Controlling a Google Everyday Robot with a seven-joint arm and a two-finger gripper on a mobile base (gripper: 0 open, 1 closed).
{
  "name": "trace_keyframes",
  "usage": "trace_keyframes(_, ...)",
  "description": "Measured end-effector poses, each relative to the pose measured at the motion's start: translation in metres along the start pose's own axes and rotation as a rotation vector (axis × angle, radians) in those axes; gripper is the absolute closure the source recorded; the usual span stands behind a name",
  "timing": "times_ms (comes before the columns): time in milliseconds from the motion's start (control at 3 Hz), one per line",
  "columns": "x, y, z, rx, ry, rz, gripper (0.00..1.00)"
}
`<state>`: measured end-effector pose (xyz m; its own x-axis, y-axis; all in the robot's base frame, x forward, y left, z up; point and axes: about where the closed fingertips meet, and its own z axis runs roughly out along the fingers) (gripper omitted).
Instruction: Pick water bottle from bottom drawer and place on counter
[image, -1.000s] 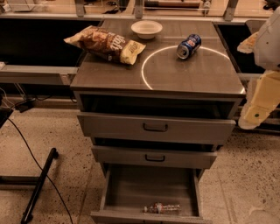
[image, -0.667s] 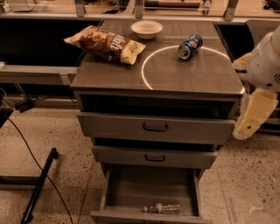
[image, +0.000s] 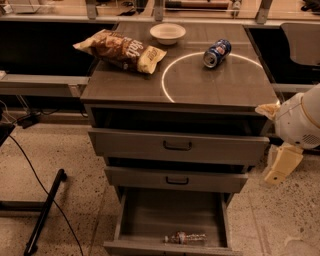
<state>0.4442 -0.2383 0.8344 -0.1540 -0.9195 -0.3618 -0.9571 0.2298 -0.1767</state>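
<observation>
Water bottle (image: 185, 238): flat on its side near the front of the open bottom drawer (image: 170, 210), untouched. Gripper (image: 282, 165) off to the right, dropped lower than a second ago, now roughly level with the middle drawer (image: 145, 178) and well apart from the bottle. The jaws stand open. Looks like the start of the reach down, so still the whole pick to do before anything lands on the tabletop (image: 225, 87) beside the soda can (image: 216, 52).
</observation>
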Motion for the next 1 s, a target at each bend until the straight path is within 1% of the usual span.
trace_keyframes(333,0.015,0.008,0.051,-0.044,-0.089,-0.007,0.00)
trace_keyframes(667,0.045,0.034,0.139,-0.094,-0.276,0.024,0.00)
trace_keyframes(1000,0.064,0.041,0.179,-0.115,-0.427,-0.021,0.00)
